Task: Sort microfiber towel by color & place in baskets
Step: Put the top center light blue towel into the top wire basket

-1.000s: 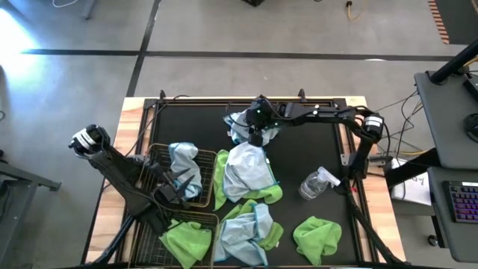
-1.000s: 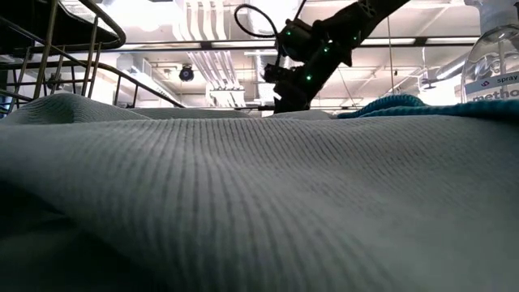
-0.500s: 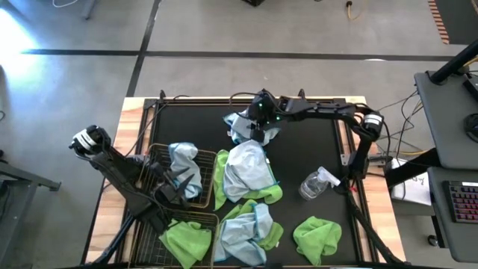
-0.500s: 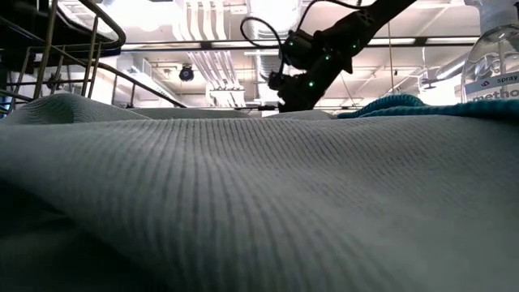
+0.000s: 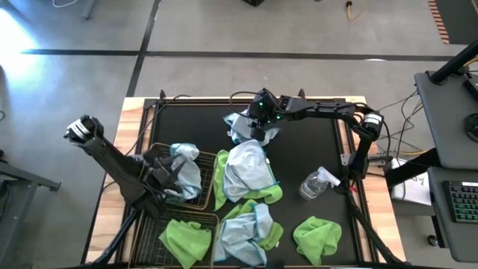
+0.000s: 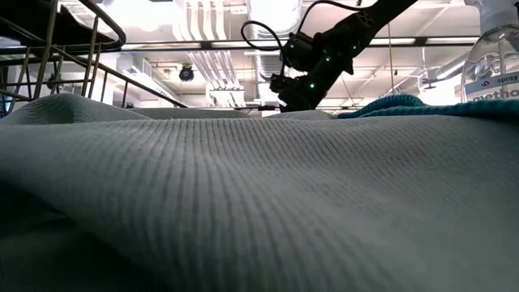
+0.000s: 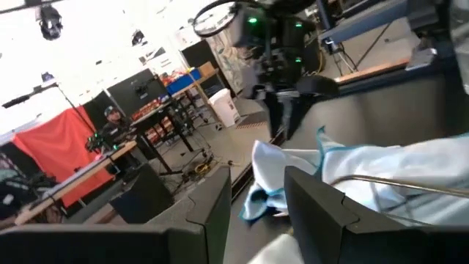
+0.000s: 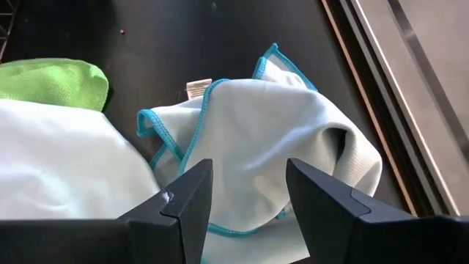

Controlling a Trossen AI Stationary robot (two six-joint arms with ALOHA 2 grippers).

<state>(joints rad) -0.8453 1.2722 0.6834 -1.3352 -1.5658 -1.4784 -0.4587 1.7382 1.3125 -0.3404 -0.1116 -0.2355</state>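
Note:
My right gripper (image 5: 258, 131) (image 8: 249, 167) is open and points down just above a crumpled pale blue towel with teal edging (image 8: 278, 125) (image 5: 239, 127) that lies on the black mat near the table's far edge. It touches nothing. My left gripper (image 5: 169, 178) (image 7: 256, 180) is open and empty over the far wire basket (image 5: 157, 153), which holds a pale blue towel (image 5: 185, 166). The near basket (image 5: 153, 239) holds a lime green towel (image 5: 185, 240).
More towels lie mid-table: a pale blue one on green (image 5: 245, 172), another such pile (image 5: 250, 228) and a lone green one (image 5: 317, 235) near the front edge. A clear spray bottle (image 5: 317, 183) lies to the right. A towel (image 6: 259, 203) fills the low view.
My left arm has drawn back and lifted, carrying its gripper toward the table's far edge over the far basket; the pale blue towel stays in the basket. My right gripper has shifted slightly above the far towel.

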